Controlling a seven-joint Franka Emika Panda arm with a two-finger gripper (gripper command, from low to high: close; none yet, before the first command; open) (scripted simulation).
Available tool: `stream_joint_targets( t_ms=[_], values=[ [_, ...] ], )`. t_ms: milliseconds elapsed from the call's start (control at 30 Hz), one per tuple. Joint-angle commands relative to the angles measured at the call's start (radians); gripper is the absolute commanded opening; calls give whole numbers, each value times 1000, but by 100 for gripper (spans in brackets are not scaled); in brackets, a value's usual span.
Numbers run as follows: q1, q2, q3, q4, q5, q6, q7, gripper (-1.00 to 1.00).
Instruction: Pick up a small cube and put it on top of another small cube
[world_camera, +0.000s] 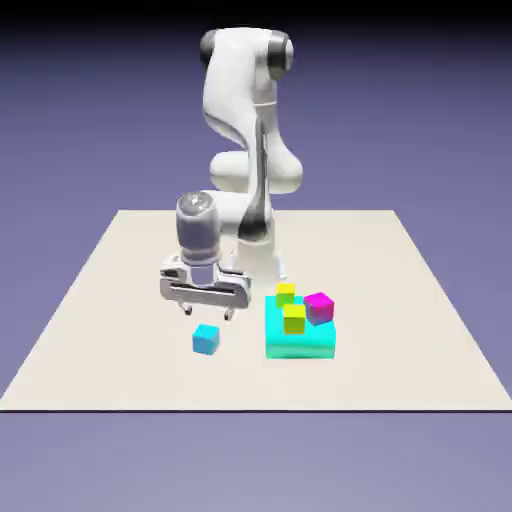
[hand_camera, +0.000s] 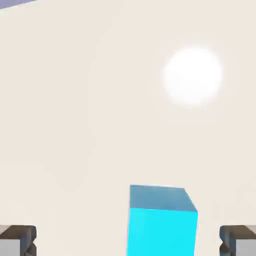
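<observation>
Nearest, the pale table (world_camera: 130, 375) runs toward the exterior view's bottom edge. On it, toward the exterior view's right, sits a wide cyan block (world_camera: 300, 347); whether it is solid or hollow like a container, I cannot tell. Its front looks rounded. Three small cubes are grouped at it: a front yellow cube (world_camera: 294, 319), a magenta cube (world_camera: 319, 308) turned at an angle just beside it, and a rear yellow cube (world_camera: 285, 294) at the far side. Whether each rests on the block or down inside it is unclear.

Well apart from them, toward the exterior view's left, a blue cube (world_camera: 206, 340) lies on the bare table, outside any container. Just beyond and above it hangs the gripper (world_camera: 208, 313), its jaws spread wide with nothing between the tips. In the hand view the blue cube shows at the bottom, between the lines of the two fingertips (hand_camera: 19, 241), touching neither. Farther back rises the white arm (world_camera: 232, 90), before the blue-violet backdrop (world_camera: 80, 130).
</observation>
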Motion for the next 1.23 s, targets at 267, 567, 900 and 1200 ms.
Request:
stream_joint_targets(
  t_ms=[267,567,900,1200],
  values=[
    [-22,196,23,-15,35,188,-24,-100],
    [32,-16,28,9,-1,-46,-10,-100],
    [395,-311,337,56,-10,-379,-108,-100],
    [413,-245,355,-22,-34,-237,-94,100]
  ],
)
